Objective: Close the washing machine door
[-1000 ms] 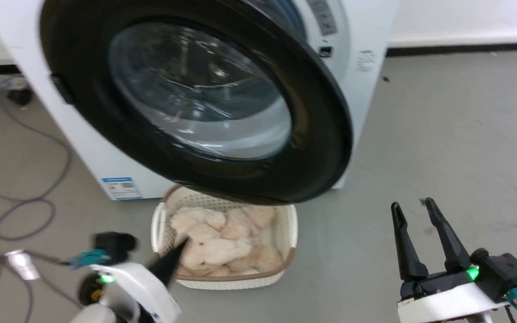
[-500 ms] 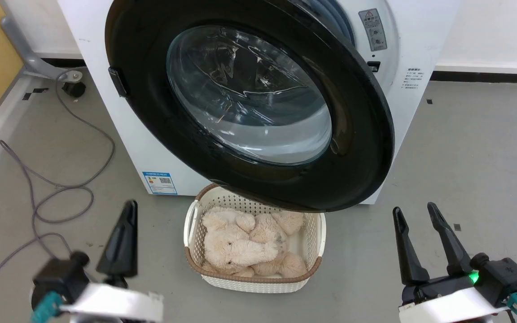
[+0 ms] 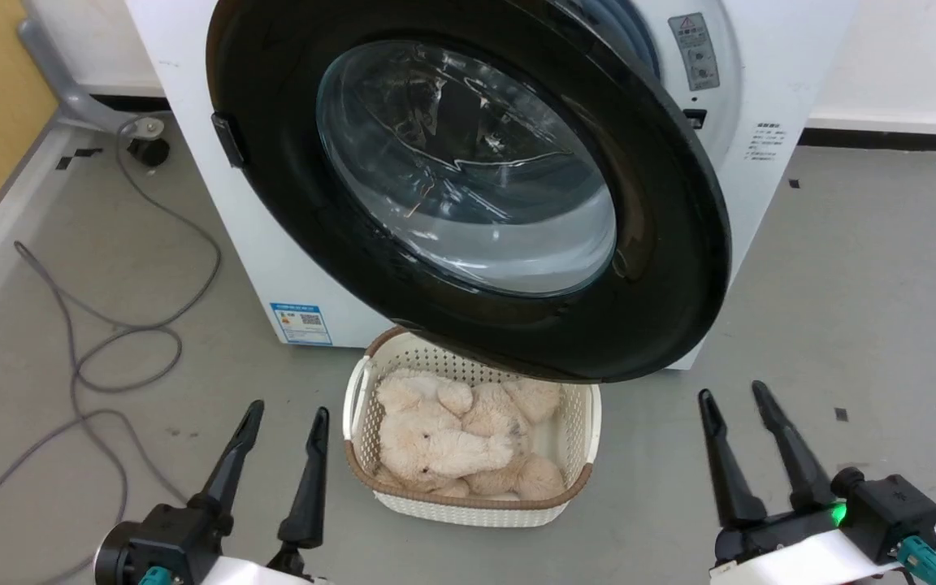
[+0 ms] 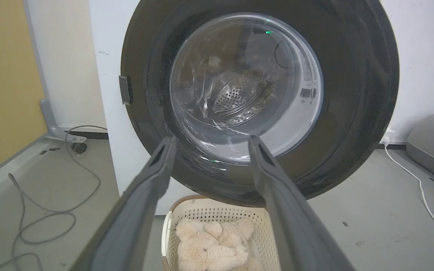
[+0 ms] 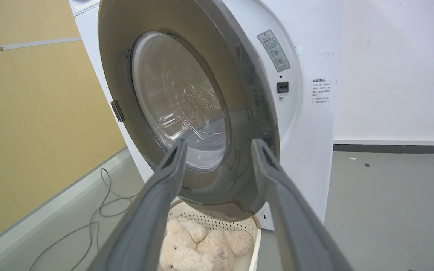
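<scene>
The door stands swung out from the washer, not shut, and its lower rim hangs above the far edge of a basket on the floor. The left gripper is low at the left of the basket, fingers spread and holding nothing. The right gripper is low at its right, also spread, and both are apart from the door.

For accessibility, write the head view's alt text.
Large round black washing machine door with glass window stands open on the white front-loading washing machine, above a white basket of beige plush. Below, left gripper and right gripper hover open.
</scene>
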